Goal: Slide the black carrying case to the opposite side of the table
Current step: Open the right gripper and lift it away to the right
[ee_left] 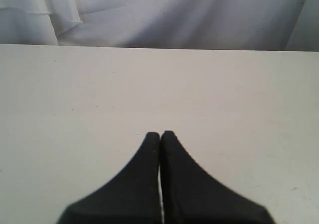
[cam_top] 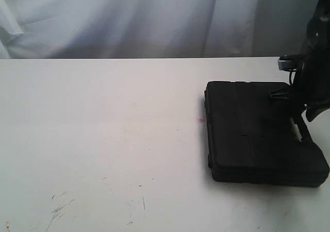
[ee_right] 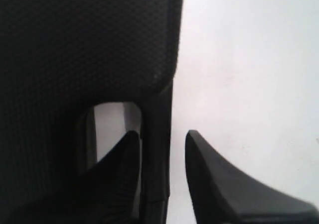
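Closed black case point(cam_top: 258, 131) on white table point(cam_top: 103, 139)

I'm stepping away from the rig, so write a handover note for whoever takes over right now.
Left gripper: jaws shut, empty, over bare table.
Right gripper: jaws open, straddling the handle of the case, not clamped.
Case: flat on the table's right side in the exterior view.
Done: unclear whether it has been slid yet.
Left: if not, close on the handle and slide it to the other side.
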You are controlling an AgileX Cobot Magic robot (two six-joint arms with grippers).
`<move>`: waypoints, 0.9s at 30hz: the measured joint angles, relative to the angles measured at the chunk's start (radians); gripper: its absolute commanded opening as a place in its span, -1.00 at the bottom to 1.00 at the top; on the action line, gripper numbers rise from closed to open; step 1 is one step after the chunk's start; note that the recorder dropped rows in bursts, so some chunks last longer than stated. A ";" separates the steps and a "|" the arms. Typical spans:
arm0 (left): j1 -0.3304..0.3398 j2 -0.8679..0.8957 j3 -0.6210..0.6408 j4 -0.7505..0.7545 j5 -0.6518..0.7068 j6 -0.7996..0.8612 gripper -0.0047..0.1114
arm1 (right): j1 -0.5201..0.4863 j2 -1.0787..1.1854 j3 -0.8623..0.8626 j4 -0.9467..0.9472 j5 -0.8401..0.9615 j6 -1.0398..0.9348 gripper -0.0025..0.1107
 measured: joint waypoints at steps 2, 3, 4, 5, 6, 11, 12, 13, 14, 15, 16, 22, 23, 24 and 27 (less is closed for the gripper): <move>0.000 0.000 0.000 0.000 0.000 0.000 -0.92 | -0.005 -0.020 0.000 0.003 -0.003 0.000 -0.24; 0.000 0.000 0.000 0.000 0.000 0.000 -0.92 | -0.010 -0.026 0.000 0.004 -0.003 0.000 -0.24; 0.000 0.000 0.000 0.000 0.000 0.000 -0.92 | -0.012 -0.031 0.000 0.010 -0.003 0.000 -0.24; 0.000 0.000 0.000 0.000 0.000 0.000 -0.92 | -0.013 -0.041 0.000 0.015 -0.003 0.002 -0.24; 0.000 0.000 0.000 0.000 0.000 0.000 -0.92 | -0.017 -0.049 0.000 0.021 -0.003 0.002 -0.24; 0.000 0.000 0.000 0.000 0.000 0.000 -0.92 | -0.019 -0.176 0.000 0.156 -0.003 0.002 -0.40; 0.000 0.000 0.000 0.000 0.000 0.000 -0.92 | -0.019 -0.201 0.000 0.172 -0.003 0.002 -0.64; 0.000 0.000 0.000 0.000 0.000 0.000 -0.92 | -0.019 -0.247 0.000 0.216 0.001 -0.005 -0.76; 0.000 0.000 0.000 0.000 0.000 0.000 -0.92 | -0.019 -0.273 0.002 0.243 0.006 -0.019 -0.95; 0.000 0.000 0.000 0.000 0.000 0.000 -0.92 | -0.019 -0.329 0.007 0.305 0.007 -0.052 -0.96; 0.000 0.000 0.000 0.000 0.000 0.000 -0.92 | -0.019 -0.360 0.017 0.337 0.007 -0.074 -0.96; 0.000 0.000 0.000 0.000 0.000 0.000 -0.92 | 0.043 -0.741 0.251 0.465 -0.159 -0.162 -0.96; 0.000 0.000 0.000 0.000 0.000 0.000 -0.92 | 0.058 -0.812 0.296 0.467 -0.187 -0.162 -0.96; 0.000 0.000 0.000 0.000 0.000 0.000 -0.92 | 0.074 -0.874 0.342 0.469 -0.219 -0.164 -0.96; 0.000 0.000 0.000 0.000 0.000 0.000 -0.92 | 0.116 -1.034 0.466 0.480 -0.285 -0.168 -0.96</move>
